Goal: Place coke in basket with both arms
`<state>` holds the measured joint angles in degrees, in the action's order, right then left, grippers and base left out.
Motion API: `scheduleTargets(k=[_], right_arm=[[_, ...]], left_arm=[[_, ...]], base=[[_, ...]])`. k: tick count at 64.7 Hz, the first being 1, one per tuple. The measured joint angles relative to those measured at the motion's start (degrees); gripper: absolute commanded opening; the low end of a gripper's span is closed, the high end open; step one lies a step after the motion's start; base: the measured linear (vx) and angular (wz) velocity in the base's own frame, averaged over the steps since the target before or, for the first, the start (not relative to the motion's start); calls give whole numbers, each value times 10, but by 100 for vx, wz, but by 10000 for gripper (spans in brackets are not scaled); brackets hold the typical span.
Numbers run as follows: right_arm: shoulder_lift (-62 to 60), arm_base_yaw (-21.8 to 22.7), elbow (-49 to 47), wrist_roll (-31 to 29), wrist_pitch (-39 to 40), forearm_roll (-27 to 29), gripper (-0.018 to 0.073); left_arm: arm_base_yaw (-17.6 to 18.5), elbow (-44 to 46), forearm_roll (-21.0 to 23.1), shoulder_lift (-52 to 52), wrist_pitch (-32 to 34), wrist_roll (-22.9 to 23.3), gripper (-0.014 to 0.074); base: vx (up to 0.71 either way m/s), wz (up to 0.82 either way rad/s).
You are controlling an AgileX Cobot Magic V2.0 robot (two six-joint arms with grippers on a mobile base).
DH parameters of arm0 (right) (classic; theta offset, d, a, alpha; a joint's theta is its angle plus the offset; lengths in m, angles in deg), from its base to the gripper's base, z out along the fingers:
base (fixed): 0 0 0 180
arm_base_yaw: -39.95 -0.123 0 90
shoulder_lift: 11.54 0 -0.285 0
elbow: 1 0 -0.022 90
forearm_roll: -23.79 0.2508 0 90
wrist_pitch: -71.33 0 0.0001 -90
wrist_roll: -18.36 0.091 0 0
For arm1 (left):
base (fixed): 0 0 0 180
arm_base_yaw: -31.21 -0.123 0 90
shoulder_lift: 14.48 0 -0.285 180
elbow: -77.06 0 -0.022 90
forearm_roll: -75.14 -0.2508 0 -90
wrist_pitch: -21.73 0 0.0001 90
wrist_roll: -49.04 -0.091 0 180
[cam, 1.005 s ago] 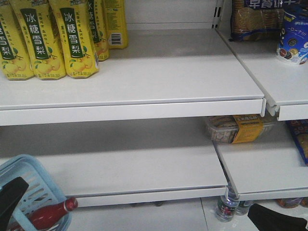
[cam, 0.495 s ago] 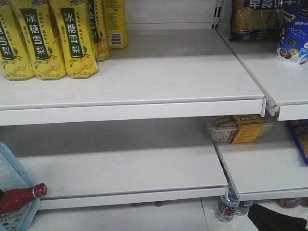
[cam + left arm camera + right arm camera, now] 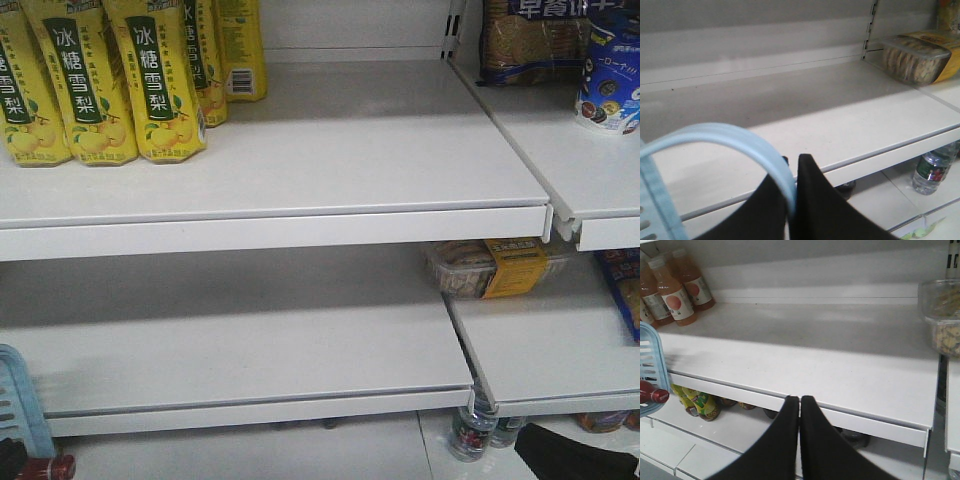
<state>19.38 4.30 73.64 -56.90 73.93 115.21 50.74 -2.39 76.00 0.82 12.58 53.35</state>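
Coke (image 3: 45,467): red neck and cap only, at the bottom left edge of the front view, just below the basket (image 3: 18,400), whose pale blue slotted corner shows at the left edge. In the right wrist view the coke (image 3: 652,393) juts past the basket (image 3: 651,365) wall at the left edge; whether it lies inside cannot be told.

Left hand (image 3: 792,200): lower centre of the left wrist view, two black fingers pressed against the basket handle (image 3: 740,145), which passes between them and arcs up to the left.

Right hand (image 3: 799,440): lower centre of the right wrist view, fingers closed tip to tip with nothing between them; in the front view a black part of it (image 3: 575,455) shows at the bottom right.

Lower shelf (image 3: 250,340): white, bare across the middle; a clear biscuit tub (image 3: 495,265) with a yellow label sits at its right rear. Water bottles (image 3: 470,430) stand beneath, at lower right. Orange drink bottles (image 3: 675,290) stand at the upper left of the right wrist view.

Upper shelf (image 3: 350,150): yellow bottles (image 3: 110,80) at upper left; a biscuit packet (image 3: 530,40) and a blue cup (image 3: 610,80) at upper right.
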Motion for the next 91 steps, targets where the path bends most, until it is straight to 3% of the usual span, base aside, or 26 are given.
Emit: scheduleTargets(k=[40,60,77,91], right_arm=[[0,0,0,0,0,0,-4],[0,0,0,0,0,0,-4],[0,0,0,0,-1,0,-4],[0,0,0,0,-2,0,-4]], left_arm=[[-129,0,-23,0,-11,-5,-6],[-153,0,-23,-1,48,-10,-6],[-196,0,-23,-77,74,-12,-6],[-229,0,-26,-79,52,-16,-6]], base=[[0,0],[0,0],[0,0],[0,0]])
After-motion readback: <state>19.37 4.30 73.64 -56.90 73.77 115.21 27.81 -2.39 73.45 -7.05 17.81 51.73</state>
